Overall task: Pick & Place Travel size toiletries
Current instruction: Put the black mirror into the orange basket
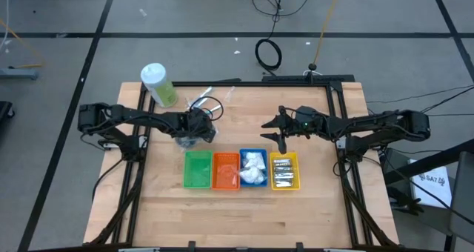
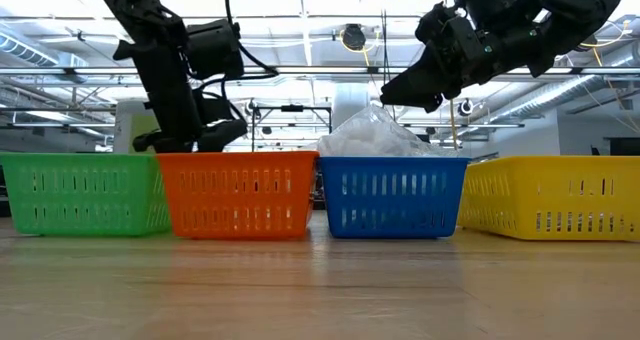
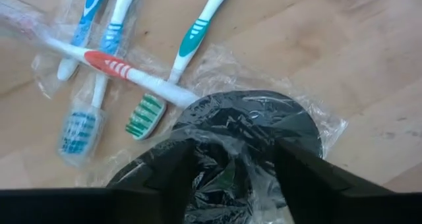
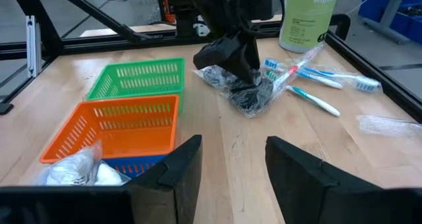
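two dark robot arms reach inward over the desk from opposite sides. the left end effector points down near the desk's back left area, its fingers straddling a dark clear pouch. the right end effector hangs raised near the middle, its fingers parted and holding nothing
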